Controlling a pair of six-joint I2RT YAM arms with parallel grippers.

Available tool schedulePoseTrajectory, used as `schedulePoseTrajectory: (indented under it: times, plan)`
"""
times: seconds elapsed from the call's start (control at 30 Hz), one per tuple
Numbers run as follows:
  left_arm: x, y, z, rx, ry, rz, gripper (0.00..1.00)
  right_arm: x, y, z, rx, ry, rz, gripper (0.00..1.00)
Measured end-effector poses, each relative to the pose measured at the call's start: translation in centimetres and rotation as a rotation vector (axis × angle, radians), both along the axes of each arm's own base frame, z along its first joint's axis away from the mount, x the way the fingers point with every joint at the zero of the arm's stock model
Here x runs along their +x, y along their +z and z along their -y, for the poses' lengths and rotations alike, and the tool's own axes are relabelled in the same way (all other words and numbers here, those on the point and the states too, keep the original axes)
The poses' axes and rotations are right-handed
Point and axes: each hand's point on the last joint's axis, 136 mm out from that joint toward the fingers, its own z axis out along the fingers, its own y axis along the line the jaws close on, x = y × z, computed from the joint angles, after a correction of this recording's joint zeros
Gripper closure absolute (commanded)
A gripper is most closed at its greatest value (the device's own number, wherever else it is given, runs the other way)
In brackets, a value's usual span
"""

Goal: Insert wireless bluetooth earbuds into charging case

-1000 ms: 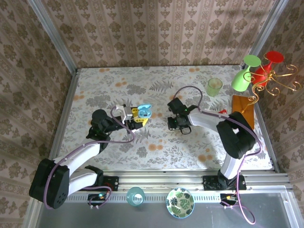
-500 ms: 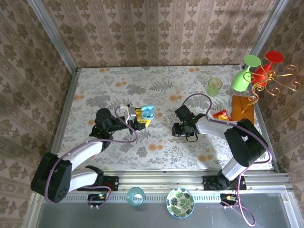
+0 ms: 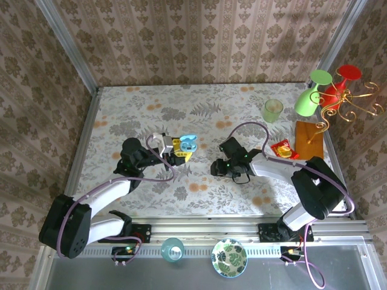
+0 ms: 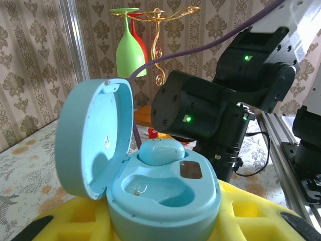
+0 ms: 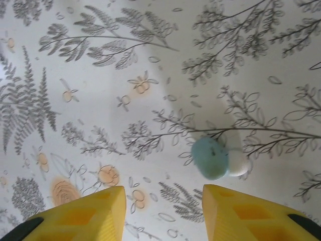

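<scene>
While the left pincer (image 4: 164,223) is gripping the open charging case (image 4: 165,198), one earbud (image 4: 160,150) apparently seated, the right pincer (image 5: 163,213) is hovering, parted and empty, over the second earbud (image 5: 219,156) on the worktop (image 5: 100,105).

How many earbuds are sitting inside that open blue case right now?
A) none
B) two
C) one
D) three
C: the left wrist view shows the case with one earbud seated in its far slot and the near slot empty; the other earbud lies on the table.
</scene>
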Motion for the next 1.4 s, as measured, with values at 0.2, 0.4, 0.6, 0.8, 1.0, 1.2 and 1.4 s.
schedulePoseTrajectory:
  times: [0.2, 0.4, 0.6, 0.8, 1.0, 1.2, 1.4]
  plan:
    - [-0.1, 0.3, -0.1, -0.005, 0.001, 0.010, 0.77, 0.4, 1.2, 1.5, -0.127, 0.047, 0.066, 0.63]
    - [-0.5, 1.6, -0.5, -0.022, 0.015, 0.040, 0.77, 2.0, 2.6, 1.8, -0.329, 0.154, 0.158, 0.65]
    - [-1.2, 3.6, -1.3, -0.054, 0.038, 0.096, 0.77, 2.3, 1.6, 1.4, -0.557, 0.286, 0.166, 0.66]
    - [-2.0, 4.9, -1.8, -0.074, 0.040, 0.133, 0.77, 2.2, 1.1, 1.4, -0.706, 0.354, 0.158, 0.68]
    - [-2.2, 4.7, -1.8, -0.065, 0.040, 0.118, 0.77, 2.1, 0.6, 0.8, -0.813, 0.398, 0.159, 0.70]
    - [-2.2, 4.5, -1.8, -0.059, 0.040, 0.111, 0.77, 2.0, -0.1, 0.5, -0.898, 0.433, 0.158, 0.71]
    - [-2.2, 4.6, -1.9, -0.058, 0.041, 0.121, 0.77, 1.9, -0.8, 1.0, -0.952, 0.448, 0.141, 0.71]
